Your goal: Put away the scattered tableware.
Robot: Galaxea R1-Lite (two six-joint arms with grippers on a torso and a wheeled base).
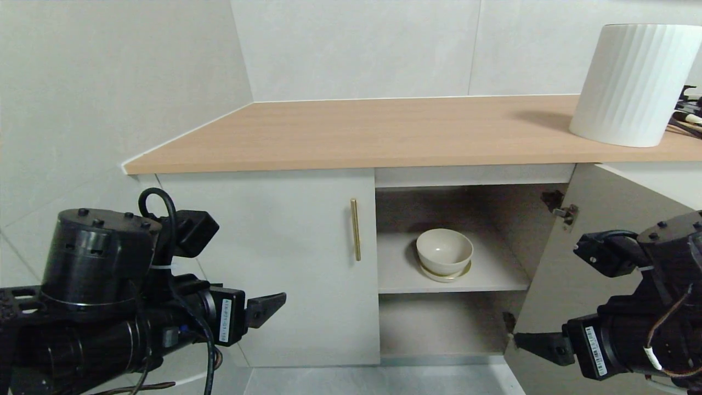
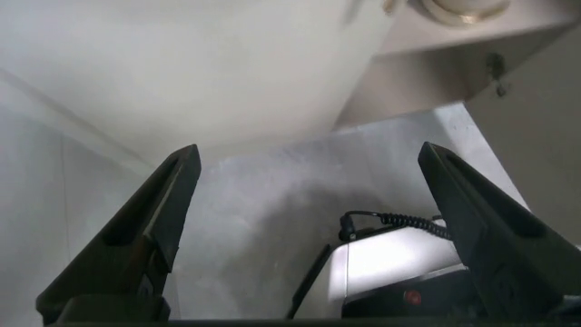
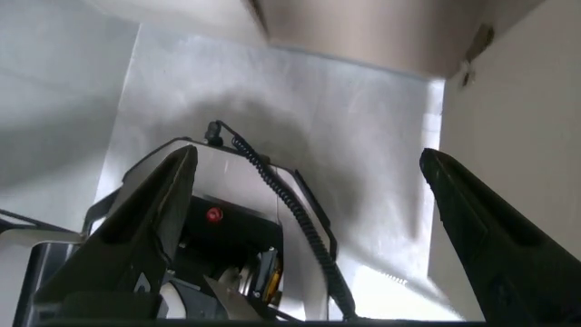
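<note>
**Bowl (image 1: pixel 444 250) stored in the open cabinet (image 1: pixel 307 263)**

On the desk (image 1: pixel 356 131), a white ribbed bin (image 1: pixel 630 82) is stood at the right end. Below, the cabinet's right door is swung open. On its upper shelf (image 1: pixel 493 269) the cream bowl is set upright on a saucer (image 1: pixel 445 274). The left gripper (image 2: pixel 309 150) and right gripper (image 3: pixel 309 154) are held low before the cabinet, jaws apart.

The tabletop (image 1: pixel 356 131) looks like matt, light-grained wood. The cabinet door (image 1: pixel 263 263) is smooth matt off-white, and its handle (image 1: pixel 355 229) is gold-toned metal. The bowl (image 1: pixel 444 250) looks like glossy cream ceramic. The ribbed white container (image 1: pixel 630 82) is matt.
</note>
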